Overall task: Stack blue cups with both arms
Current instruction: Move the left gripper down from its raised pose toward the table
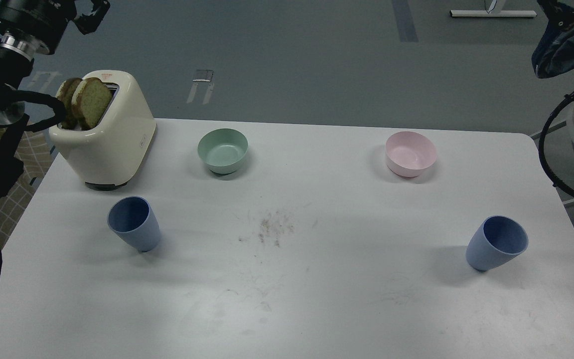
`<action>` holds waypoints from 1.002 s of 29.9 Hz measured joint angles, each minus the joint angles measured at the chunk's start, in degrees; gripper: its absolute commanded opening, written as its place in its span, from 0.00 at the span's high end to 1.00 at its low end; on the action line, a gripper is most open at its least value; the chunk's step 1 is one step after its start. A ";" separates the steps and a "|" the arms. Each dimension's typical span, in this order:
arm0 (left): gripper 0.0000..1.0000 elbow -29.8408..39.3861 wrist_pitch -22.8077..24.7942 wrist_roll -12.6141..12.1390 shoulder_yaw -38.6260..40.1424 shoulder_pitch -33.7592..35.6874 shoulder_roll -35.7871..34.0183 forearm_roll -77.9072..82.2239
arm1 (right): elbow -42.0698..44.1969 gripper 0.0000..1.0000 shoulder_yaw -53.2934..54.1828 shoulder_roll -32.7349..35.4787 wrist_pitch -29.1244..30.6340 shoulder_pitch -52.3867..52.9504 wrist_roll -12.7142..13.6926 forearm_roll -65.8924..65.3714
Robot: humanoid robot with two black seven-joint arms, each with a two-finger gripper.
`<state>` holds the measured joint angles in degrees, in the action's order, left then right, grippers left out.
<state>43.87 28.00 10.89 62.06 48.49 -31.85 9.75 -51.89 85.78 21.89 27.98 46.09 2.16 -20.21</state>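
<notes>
Standing well apart on scuffed white table point(317, 309): 2 blue cups point(134, 223) point(497, 243).

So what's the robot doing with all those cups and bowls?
Nothing is being held yet. Two blue cups stand apart on the white table: the left blue cup near the toaster, the right blue cup far across. The left arm is raised above the toaster's corner, and the right arm hangs at the top right edge. A green bowl and pink bowl sit behind.
</notes>
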 measured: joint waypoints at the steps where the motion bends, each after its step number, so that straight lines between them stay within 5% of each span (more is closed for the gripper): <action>1: 0.03 0.18 0.00 0.12 0.02 -0.03 -0.01 0.00 | 0.00 0.00 0.02 -0.09 0.00 0.00 0.09 0.00; 30: 0.03 2.94 0.00 -0.42 -1.37 0.40 -0.71 0.21 | 0.09 0.00 -0.34 -0.08 0.02 -2.81 0.92 0.19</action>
<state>46.81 28.00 10.47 60.69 48.89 -32.56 9.96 -51.81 85.45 21.81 28.00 43.28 3.08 -20.03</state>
